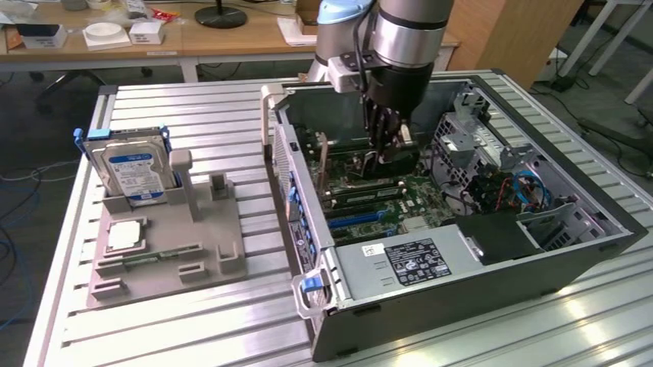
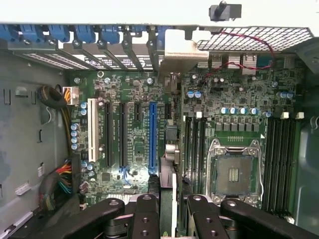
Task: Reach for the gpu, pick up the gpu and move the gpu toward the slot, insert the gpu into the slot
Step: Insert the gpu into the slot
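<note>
Wrist view has the pincer low over the open computer, its black fingers pressed in from both sides on the gpu. The card is seen edge-on as a thin green strip between them. In the exterior view the pincer points straight down inside the computer case, with the gpu hanging dark beneath it, over the motherboard.

Just beside the card's edge runs the long blue slot, with black slots on its far side and the empty processor socket on the other side of the card. Whether the card's lower edge touches the board, I cannot tell.

By my reading the carrying step is near its end and the insertion is in hand. Seating the card would call for its edge to sit square along the slot and a straight push down, with no tilt.

Well apart on the worktop, a hard drive stands in a grey holder.
</note>
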`<state>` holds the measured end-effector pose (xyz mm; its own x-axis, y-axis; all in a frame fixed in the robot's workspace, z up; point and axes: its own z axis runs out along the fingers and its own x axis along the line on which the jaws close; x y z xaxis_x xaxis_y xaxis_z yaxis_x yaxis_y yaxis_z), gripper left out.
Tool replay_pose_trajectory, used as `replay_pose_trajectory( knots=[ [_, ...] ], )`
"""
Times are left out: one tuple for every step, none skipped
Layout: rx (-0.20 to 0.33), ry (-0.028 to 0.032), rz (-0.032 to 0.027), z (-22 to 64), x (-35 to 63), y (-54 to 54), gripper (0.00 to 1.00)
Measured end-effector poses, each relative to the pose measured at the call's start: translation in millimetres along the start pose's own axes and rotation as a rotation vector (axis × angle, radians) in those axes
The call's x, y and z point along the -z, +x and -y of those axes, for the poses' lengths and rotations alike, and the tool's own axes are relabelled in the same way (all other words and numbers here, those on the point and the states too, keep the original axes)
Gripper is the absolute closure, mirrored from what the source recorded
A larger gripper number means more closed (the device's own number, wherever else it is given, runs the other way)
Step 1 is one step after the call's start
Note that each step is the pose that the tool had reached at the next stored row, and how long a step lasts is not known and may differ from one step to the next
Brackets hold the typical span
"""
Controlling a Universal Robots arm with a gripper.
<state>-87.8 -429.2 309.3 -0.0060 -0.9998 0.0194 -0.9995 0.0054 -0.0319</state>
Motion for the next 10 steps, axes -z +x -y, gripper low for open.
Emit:
replay_pose_trajectory(
  knots=[
    [0.0,0.0,0.0,0.0,-0.3,0.4,0.74],
    [0.0,0.0001,0.0002,-0.1,-0.7,0.7,0.74],
    [0.0,0.0001,0.0001,-0.2,-1.0,0.9,0.74],
    [0.0,0.0,0.0,-0.3,-1.2,1.1,0.74],
    [0.0,0.0,0.0,-0.5,-1.4,1.4,0.74],
    [-0.001,0.0,0.0,-0.6,-1.6,1.6,0.74],
    [-0.004,-0.0001,-0.0001,-0.7,-1.8,1.8,0.74],
    [-0.009,-0.0002,-0.0004,-0.9,-2.0,2.0,0.74],
    [-0.013,-0.0003,-0.0004,-0.9,-2.2,2.1,0.74],
    [-0.014,-0.0003,-0.0005,-0.9,-2.1,2.1,0.74]
  ],
)
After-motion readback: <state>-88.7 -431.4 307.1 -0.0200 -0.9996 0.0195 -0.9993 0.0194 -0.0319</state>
